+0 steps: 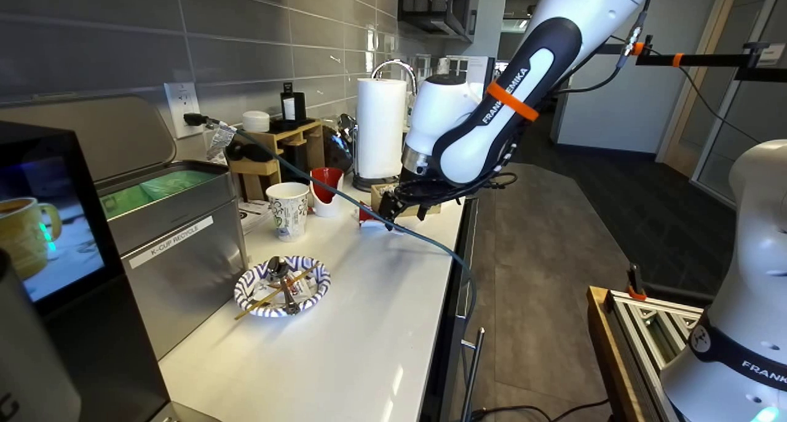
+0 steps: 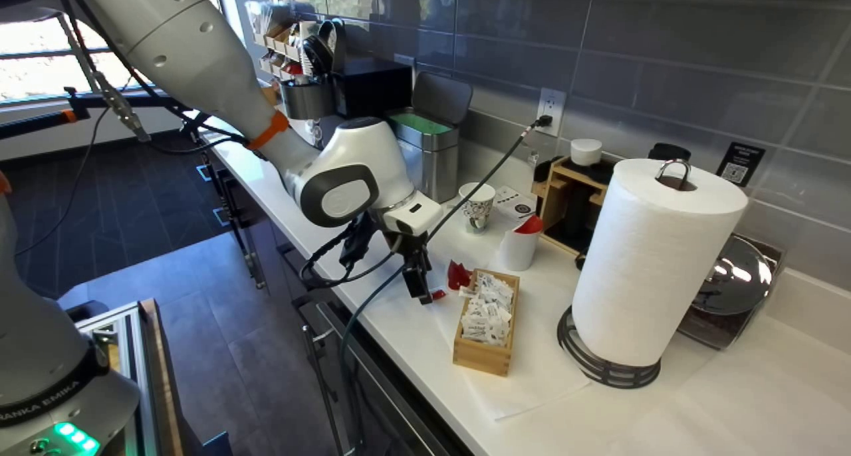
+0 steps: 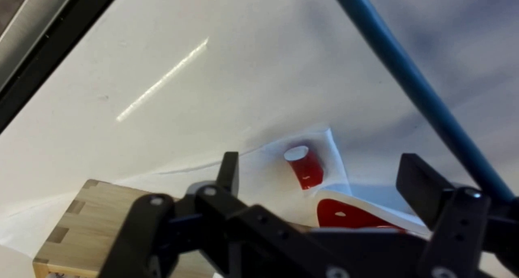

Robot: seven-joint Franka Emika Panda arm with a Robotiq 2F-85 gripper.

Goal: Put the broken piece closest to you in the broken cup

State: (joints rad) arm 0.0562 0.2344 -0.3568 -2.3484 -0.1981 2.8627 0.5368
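Observation:
The broken piece, a small red shard with a pale broken end [image 3: 306, 170], lies on a white napkin in the wrist view. It also shows as a small red spot in an exterior view [image 2: 438, 295]. My gripper [image 3: 320, 168] is open and empty. Its fingers stand wide apart on either side of the shard as seen from the wrist; the gripper [image 2: 424, 299] is low over the counter beside it. The broken cup, white outside and red inside with a gap in its wall, stands upright in both exterior views [image 1: 326, 191] [image 2: 522, 244]. In an exterior view, the gripper [image 1: 406, 218] obscures the shard.
A larger red and white fragment [image 3: 352, 215] [image 2: 459, 275] lies close to the shard. A wooden box of packets [image 2: 487, 323] is beside it. A blue cable [image 3: 421, 87] crosses near the gripper. A patterned paper cup [image 1: 288, 210] and paper towel roll [image 2: 655, 263] stand nearby.

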